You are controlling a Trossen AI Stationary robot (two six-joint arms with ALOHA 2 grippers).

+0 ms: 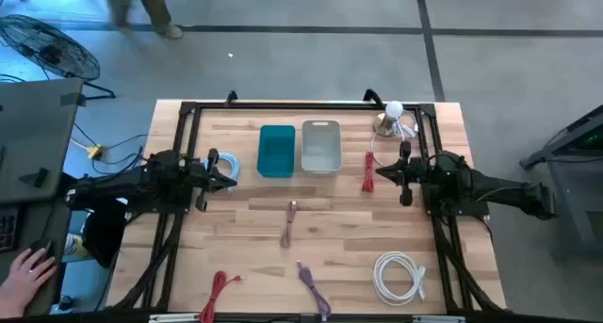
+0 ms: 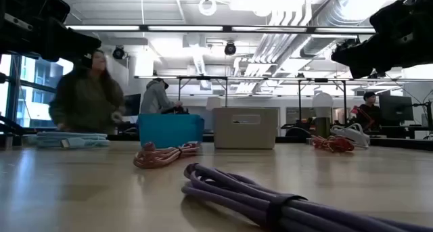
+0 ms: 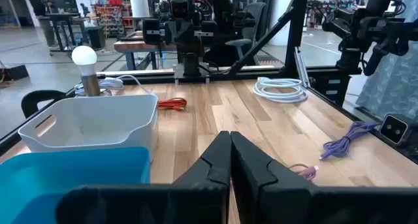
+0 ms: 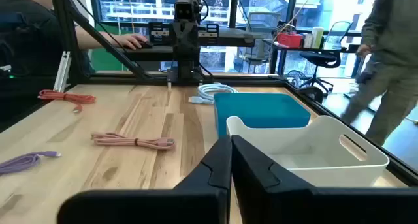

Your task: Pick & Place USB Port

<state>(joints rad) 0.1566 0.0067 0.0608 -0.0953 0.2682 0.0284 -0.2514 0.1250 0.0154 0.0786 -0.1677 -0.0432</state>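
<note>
The left gripper [image 1: 229,171] hangs above the left side of the light wooden tabletop [image 1: 339,219], its jaws pressed together with nothing between them. The right gripper [image 1: 382,172] hangs above the right side, facing the left one, its jaws likewise together and empty. Both sit raised off the wood, as the low view shows them near the top corners of the picture.

Between the two sets of jaws, a little toward the far edge, stand two bins side by side with a small gap between them: a teal rectangular plastic bin [image 1: 276,151] nearer the left jaws and a pale grey rectangular plastic bin with handle cut-outs [image 1: 320,146] nearer the right jaws.

The cables lie scattered. A coiled light-blue cable [image 1: 225,163] lies just beside the left jaws. A short red bundled cable [image 1: 368,171] lies just beside the right jaws, on the side toward the grey bin. A pink bundled cable [image 1: 290,222] rests roughly midway between the two grippers, on the near side of the bins. A purple bundled cable [image 1: 312,282] lies nearer the front edge, well apart from both jaws. A second red cable [image 1: 219,292] lies at the front left, and a coiled white cable [image 1: 399,275] at the front right. Which plug each cable carries cannot be told.

A white bulb on a brass base [image 1: 389,118] stands behind the right jaws near the far corner.
</note>
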